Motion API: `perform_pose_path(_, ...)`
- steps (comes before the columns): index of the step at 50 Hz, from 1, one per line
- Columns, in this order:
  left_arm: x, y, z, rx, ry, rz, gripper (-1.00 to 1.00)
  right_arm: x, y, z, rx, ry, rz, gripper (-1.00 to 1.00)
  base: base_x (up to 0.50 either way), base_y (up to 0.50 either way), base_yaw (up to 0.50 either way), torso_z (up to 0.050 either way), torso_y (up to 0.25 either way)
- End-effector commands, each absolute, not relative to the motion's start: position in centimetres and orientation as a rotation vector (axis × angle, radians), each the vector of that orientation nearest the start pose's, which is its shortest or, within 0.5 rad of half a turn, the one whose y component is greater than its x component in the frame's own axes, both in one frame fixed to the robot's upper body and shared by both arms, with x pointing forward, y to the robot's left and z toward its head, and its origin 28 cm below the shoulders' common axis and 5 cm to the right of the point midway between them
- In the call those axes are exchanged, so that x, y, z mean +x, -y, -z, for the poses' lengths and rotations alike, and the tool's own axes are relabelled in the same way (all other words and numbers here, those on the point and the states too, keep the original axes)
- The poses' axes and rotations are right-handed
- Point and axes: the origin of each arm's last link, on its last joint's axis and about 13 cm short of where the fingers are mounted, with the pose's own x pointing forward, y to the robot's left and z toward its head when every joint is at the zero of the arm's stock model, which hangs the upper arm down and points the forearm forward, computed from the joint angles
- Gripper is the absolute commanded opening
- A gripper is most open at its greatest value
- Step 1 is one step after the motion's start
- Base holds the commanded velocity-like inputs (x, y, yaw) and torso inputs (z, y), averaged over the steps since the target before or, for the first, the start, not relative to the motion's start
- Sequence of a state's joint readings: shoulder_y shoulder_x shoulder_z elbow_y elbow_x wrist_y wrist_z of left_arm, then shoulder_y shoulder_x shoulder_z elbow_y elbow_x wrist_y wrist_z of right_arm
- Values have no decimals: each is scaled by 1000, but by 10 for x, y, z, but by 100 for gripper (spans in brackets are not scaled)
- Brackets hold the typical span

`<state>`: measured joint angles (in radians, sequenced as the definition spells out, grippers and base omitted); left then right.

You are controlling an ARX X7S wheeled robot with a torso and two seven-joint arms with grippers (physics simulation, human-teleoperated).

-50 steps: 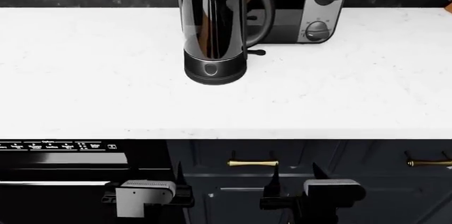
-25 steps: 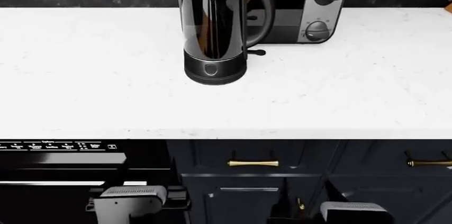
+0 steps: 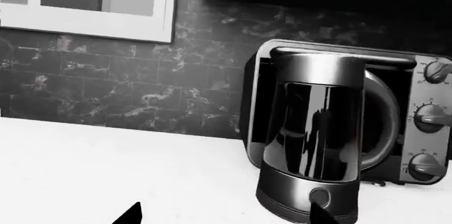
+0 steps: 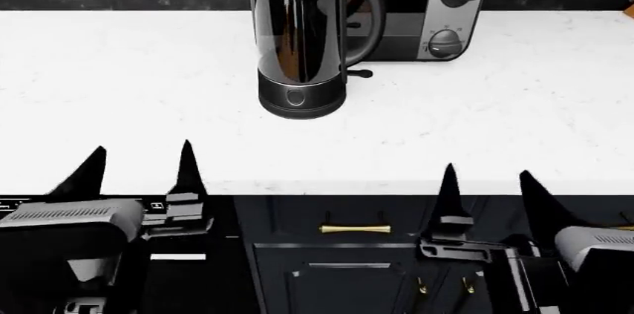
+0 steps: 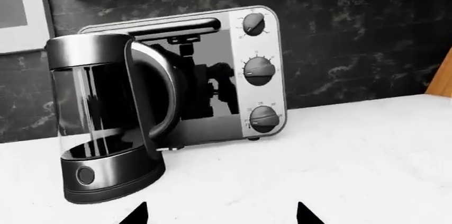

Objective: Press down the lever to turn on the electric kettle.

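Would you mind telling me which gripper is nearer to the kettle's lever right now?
Right. The right gripper sits at the counter's front edge, slightly right of the lever; the left gripper is farther off, left of the kettle. Both are open.

Head camera looks down; both wrist cameras face the electric kettle (image 4: 300, 39) level.

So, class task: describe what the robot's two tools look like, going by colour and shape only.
Both match: the left tool and right tool each have two thin black fingers tapering to sharp points, set on black mounts. Behind each sits a boxy light-grey housing with rounded corners and a ribbed top edge. No cables or markings are legible.
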<state>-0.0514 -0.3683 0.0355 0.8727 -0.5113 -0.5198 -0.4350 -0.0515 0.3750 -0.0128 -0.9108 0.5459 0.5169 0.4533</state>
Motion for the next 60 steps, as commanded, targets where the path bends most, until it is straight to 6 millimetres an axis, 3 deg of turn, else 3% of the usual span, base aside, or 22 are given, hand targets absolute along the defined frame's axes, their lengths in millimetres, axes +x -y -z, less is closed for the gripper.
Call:
perform_pose_path(1, 215, -226, -255, -42, 500, 120, 100, 191, 102, -225, 120, 388, -99, 100, 0, 0, 0, 0, 0)
perform_pose_path(4, 235, -226, -265, -41, 519, 139, 100, 208, 99, -235, 116, 424, -109, 100, 0, 0, 0, 0, 0)
perform_pose_path(12, 240, -226, -268, -41, 524, 145, 100, 213, 98, -237, 115, 434, -112, 100, 0, 0, 0, 0, 0)
perform_pose_path(16, 255, -229, -277, -92, 487, 133, 100, 240, 99, -244, 190, 295, -49, 100, 0, 0, 0, 0, 0)
perform_pose_path(21, 268, -235, -272, -126, 449, 92, 100, 265, 106, -246, 185, 225, 2, 100, 0, 0, 0, 0, 0)
perform_pose_path(32, 282, -246, -269, -102, 439, 40, 100, 294, 113, -249, 131, 144, 11, 100, 0, 0, 0, 0, 0)
perform_pose_path(45, 283, -249, -272, -93, 444, 27, 100, 310, 115, -253, 56, 122, 3, 100, 4, 0, 0, 0, 0)
perform_pose_path(60, 283, -249, -270, -94, 448, 21, 100, 310, 120, -253, 5, 113, 20, 100, 9, 0, 0, 0, 0)
